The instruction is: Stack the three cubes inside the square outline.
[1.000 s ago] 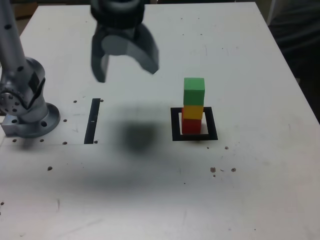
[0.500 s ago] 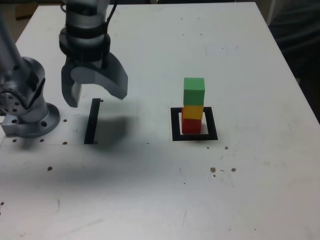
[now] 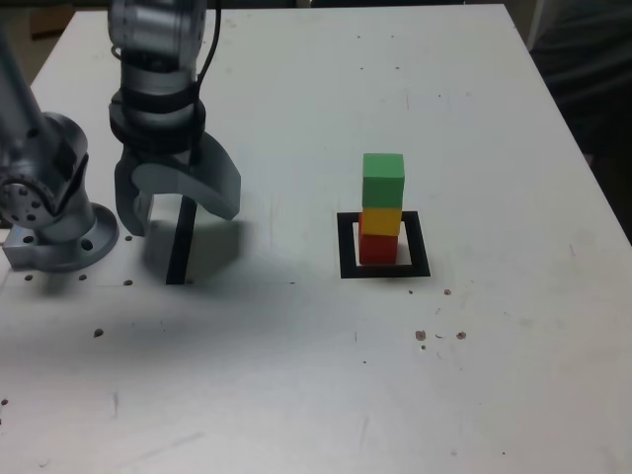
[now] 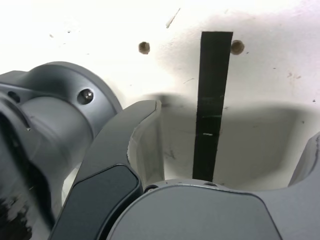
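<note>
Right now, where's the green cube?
In the exterior view the green cube sits right of centre, on top of the yellow cube, which rests on the red cube inside the square outline.

Legible text, labels, brands, numbers, signs: none in either view. All surfaces shown are plain and unmarked by lettering.

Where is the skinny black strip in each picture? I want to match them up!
Exterior view: the black strip lies on the white table at the exterior view's left, under the open gripper, beside the arm's base.
Wrist view: the strip runs between the open jaws.
Shared landmark: the arm's grey base next to the strip.
</note>
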